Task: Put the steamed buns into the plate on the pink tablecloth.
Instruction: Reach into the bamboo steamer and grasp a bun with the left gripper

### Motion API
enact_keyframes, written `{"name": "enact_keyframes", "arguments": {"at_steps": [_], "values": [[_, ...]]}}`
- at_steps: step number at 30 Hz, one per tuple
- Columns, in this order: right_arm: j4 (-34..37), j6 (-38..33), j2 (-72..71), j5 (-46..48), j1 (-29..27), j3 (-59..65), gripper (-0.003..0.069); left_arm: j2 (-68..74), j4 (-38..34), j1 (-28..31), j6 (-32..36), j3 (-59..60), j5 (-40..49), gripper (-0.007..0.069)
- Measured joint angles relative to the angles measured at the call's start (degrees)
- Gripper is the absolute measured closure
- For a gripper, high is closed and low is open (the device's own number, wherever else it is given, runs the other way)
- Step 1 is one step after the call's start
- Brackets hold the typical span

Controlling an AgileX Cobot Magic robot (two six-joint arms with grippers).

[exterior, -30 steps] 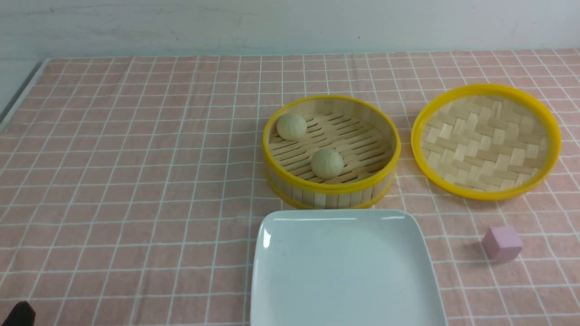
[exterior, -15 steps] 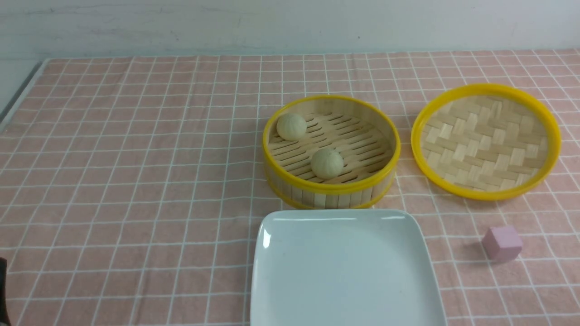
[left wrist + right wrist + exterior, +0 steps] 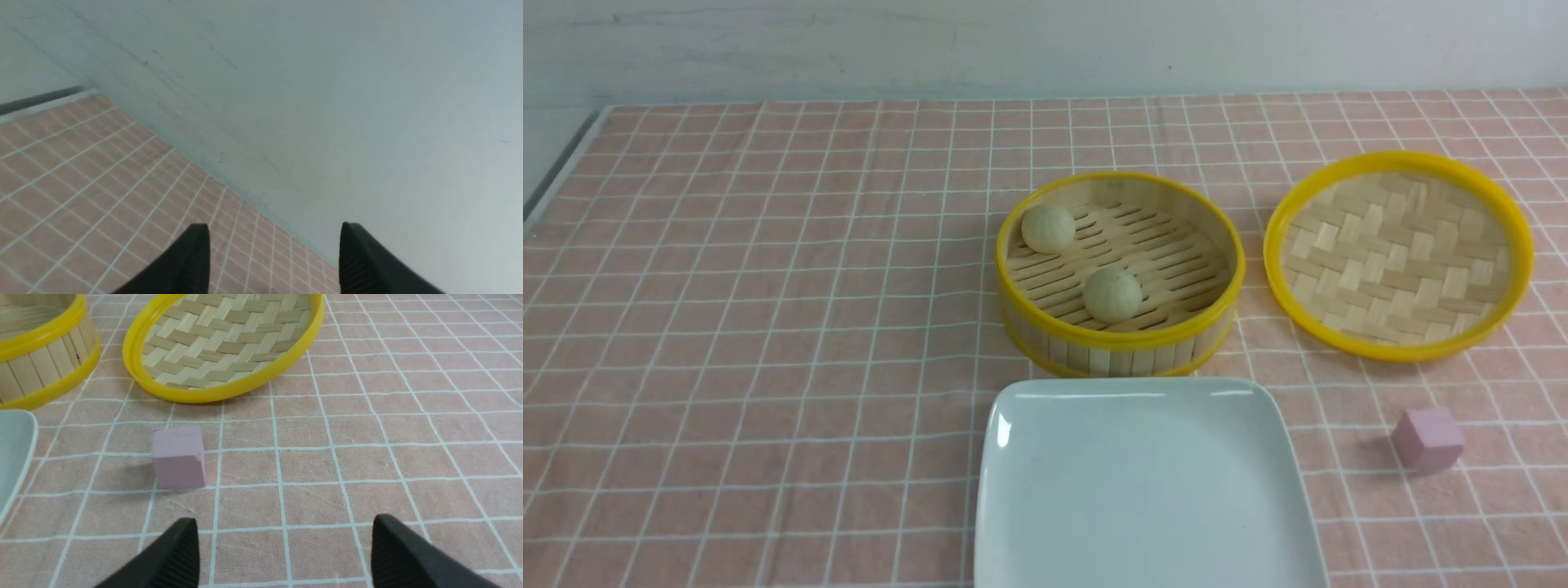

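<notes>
Two pale steamed buns lie in the round bamboo basket: one bun at its back left, the other bun near its front. The white square plate sits just in front of the basket on the pink tablecloth. Neither arm shows in the front view. My left gripper is open with nothing between its fingers, facing the wall and the cloth's far edge. My right gripper is open and empty, low over the cloth beside the plate's corner.
The yellow-rimmed woven lid lies upturned to the right of the basket. A small pink cube sits right of the plate and shows ahead of the right gripper as the cube. A grey wall bounds the back.
The dark tip of the left arm at the front view's lower left corner has slid out of view. Buns, basket, plate and cube have not moved.
</notes>
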Motion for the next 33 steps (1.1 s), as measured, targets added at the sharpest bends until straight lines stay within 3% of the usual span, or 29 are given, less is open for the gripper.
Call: {"name": "enact_keyframes", "arguments": {"at_steps": [3,11,14,21,25,33], "values": [[0.0,0.0,0.0,0.0,0.0,0.0,0.0111,6.5,-1.9,-5.7,4.5,-6.4,1.3,0.0186],[0.0,0.0,0.0,0.0,0.0,0.0,0.0111,31.9,-3.6,-25.0,25.6,-19.6,1.1,0.0181],[0.0,0.0,0.0,0.0,0.0,0.0,0.0111,41.4,-3.9,-29.4,28.7,-24.2,-0.3,0.0151],[-0.1,0.0,0.0,0.0,0.0,0.0,0.0111,55.6,-1.6,-30.5,30.2,-34.1,-0.4,0.0041],[-0.1,0.0,0.0,0.0,0.0,0.0,0.0111,61.2,-0.1,-30.5,29.9,-38.4,1.5,0.0039],[-0.1,0.0,0.0,0.0,0.0,0.0,0.0111,72.8,0.1,-30.5,29.6,-50.9,14.3,0.0055]]}}
